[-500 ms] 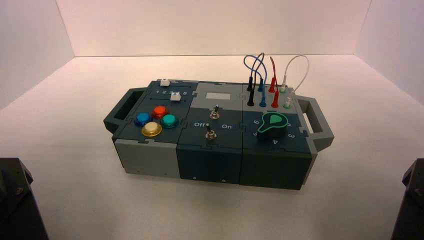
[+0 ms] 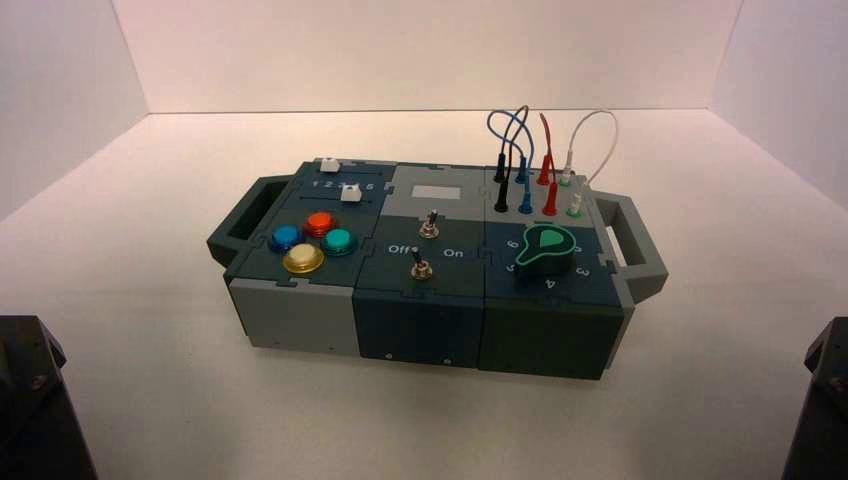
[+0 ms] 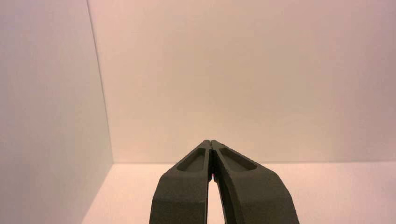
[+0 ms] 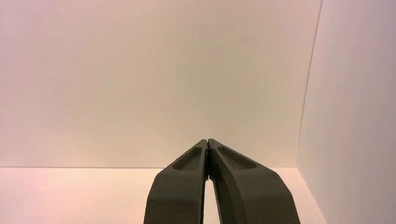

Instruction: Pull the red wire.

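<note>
The red wire [image 2: 546, 160] stands in the back right section of the box [image 2: 430, 300], both tapered red plugs seated in their sockets, one behind the other, the thin lead rising in a short arch above them; nothing has hold of it yet.

The main risk, as I judge it, is catching the wrong lead; the blue wire [image 2: 510, 125] loops just beside the red one on the left, the black plugs [image 2: 500, 185] stand beyond that, and the white wire [image 2: 595, 135] with its clear plugs arches just beside it on the right; a gripper coming down wide or off-line could snag a neighbour, or drag two leads at once. A sideways tug could also shift the box on the surface [image 2: 700, 400], since nothing braces it; a grip on the thin lead instead of a plug might simply slip.

The green knob [image 2: 545, 250] sits directly in front of the sockets, so a low approach from the front would brush it; the toggle switches [image 2: 425, 245] and coloured buttons [image 2: 312, 240] lie well apart to the left.

The left gripper [image 3: 211, 141] and right gripper [image 4: 207, 140] are both clenched with fingertips touching, empty, facing the bare back wall; both arms are parked at the near corners.
</note>
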You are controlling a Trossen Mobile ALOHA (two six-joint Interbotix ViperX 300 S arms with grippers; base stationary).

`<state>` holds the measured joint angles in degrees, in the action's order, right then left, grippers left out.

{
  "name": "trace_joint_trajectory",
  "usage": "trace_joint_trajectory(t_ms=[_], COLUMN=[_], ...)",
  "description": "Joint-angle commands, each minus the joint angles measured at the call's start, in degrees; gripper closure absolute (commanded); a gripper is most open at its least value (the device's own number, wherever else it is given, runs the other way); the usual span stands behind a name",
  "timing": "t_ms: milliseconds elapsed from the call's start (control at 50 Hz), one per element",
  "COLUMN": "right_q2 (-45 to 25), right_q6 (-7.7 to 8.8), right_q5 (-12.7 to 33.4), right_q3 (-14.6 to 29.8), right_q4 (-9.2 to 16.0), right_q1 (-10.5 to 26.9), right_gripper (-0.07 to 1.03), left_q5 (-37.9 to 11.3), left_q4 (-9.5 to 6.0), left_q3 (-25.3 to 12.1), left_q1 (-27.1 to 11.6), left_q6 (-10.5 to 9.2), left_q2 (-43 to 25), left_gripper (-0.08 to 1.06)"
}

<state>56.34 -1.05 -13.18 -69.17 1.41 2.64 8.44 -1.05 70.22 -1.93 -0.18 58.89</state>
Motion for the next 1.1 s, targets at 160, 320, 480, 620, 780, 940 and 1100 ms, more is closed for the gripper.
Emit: trace_joint_trajectory(t_ms=[160,320,480,620,780,940,1100], right_q2=[-2.3,-4.7,-7.4,-9.7,-11.2,-12.8,-15.7], right_q6=[-0.53,-0.62,-0.62,-0.53,-0.62,-0.62,-0.62], right_q5=[4.5,7.7,15.6,21.3,27.5,30.5,32.6], right_q3=[1.5,2.7,5.1,6.9,7.5,6.4,6.2], right_q4=[4.0,5.4,5.4,5.7,8.5,10.9,12.1], right_q1=[1.8,4.9,7.7,7.7,8.7,14.6,21.7], right_gripper=[0.99,0.99,0.99,0.99,0.99,0.99,0.99], left_q5=[-3.4,-9.5,-15.7,-19.8,-23.1,-23.1,-23.0], left_q4=[-0.62,-0.79,-1.05,-1.49,-2.72,-2.99,-2.99], left_q3=[-3.6,-6.6,-8.8,-9.8,-9.4,-9.1,-9.3], left_q1=[-6.2,-13.1,-20.2,-25.3,-31.3,-36.7,-39.7], left_q6=[-0.26,-0.62,-0.79,-1.14,-3.69,-6.59,-7.38], left_q2=[-2.6,-6.3,-9.2,-10.9,-13.7,-18.5,-22.6], left_gripper=[1.01,1.01,1.01,1.01,1.01,1.01,1.01])
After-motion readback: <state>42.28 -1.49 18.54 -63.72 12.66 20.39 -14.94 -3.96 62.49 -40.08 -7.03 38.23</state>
